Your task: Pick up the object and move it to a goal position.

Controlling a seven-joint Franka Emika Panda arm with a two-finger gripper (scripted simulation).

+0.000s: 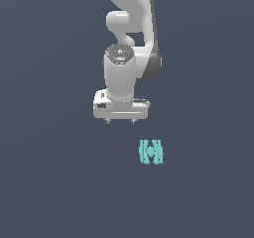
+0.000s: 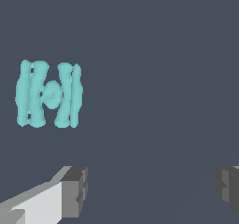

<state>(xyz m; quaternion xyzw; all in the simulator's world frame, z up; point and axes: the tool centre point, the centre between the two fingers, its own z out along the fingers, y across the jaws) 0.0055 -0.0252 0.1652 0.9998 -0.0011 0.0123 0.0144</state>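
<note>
We see the object (image 1: 151, 151) as a small teal piece made of several parallel bars joined at the middle by a rounded hub; in the wrist view (image 2: 49, 94) the bars look slightly lumpy, two pairs on either side of the hub, and the whole thing is narrower than the gap between the fingers. It lies flat on the plain dark grey-blue floor (image 1: 49, 182); no edge or corner of that surface shows in either view, so we cannot place the object by them. In the exterior view it sits below the white gripper (image 1: 120, 121) and off towards the exterior view's right, apart from it and not between the fingertips. The floor around the object shows as plain surface on every side. Its bars run up and down in the exterior view, the long axis along them. The white Franka arm (image 1: 130, 24) hangs with the hand pointing downwards; the two dark grey finger pads (image 2: 74, 190) stand wide apart with nothing between them, so the jaws are spread and hold nothing.
</note>
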